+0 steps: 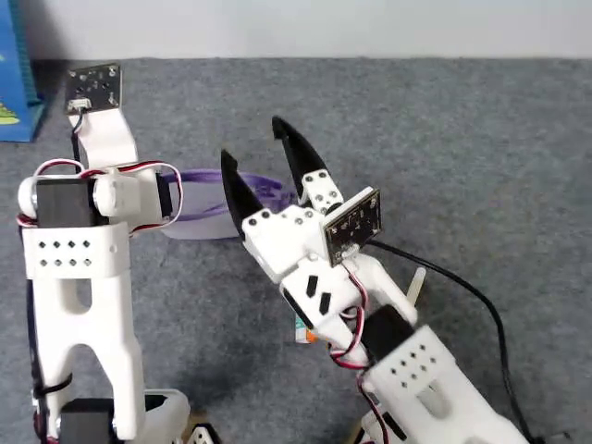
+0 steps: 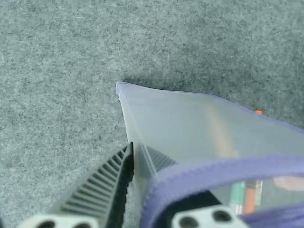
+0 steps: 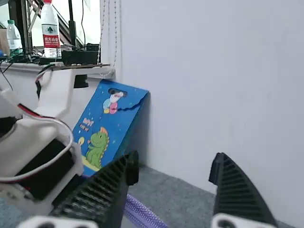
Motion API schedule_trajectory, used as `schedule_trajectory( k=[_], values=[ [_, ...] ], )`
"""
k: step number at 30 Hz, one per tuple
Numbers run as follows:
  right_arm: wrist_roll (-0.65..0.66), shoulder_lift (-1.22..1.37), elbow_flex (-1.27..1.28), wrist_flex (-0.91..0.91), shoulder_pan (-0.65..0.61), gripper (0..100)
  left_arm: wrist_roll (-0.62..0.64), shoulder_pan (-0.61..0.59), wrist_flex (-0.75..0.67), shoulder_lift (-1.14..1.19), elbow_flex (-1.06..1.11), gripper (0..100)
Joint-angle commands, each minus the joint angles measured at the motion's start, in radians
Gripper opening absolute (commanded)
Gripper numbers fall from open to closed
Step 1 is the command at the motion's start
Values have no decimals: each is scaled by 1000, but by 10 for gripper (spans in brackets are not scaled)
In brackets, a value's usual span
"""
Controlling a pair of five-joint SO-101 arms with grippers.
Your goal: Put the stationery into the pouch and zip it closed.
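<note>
Left wrist view: pouch (image 2: 190, 123) held open, zip (image 2: 213, 171) not yet closed.
My left claw (image 2: 135, 159) clamps the pouch's side wall above the table (image 2: 57, 71). Pens (image 2: 244, 194) show through it, but I judge no packing done. My right claw (image 1: 252, 148) hangs spread and empty above the pouch; packing and zipping remain.

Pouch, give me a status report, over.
Left claw shut on pouch edge. Right claw open beside pouch. Pens outside; small orange-ended item under right arm.
</note>
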Motion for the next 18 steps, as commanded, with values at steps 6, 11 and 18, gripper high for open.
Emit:
schedule_trajectory(
  k=[6,11,18],
  values=[
    [2,-151,-75,515,165,108,11,2,2,-11,27,10],
    [-153,-150,-74,760,321,80,11,0,2,-12,31,10],
    [-296,-150,-68,1059,460,80,8,0,3,-12,31,10]
  ],
)
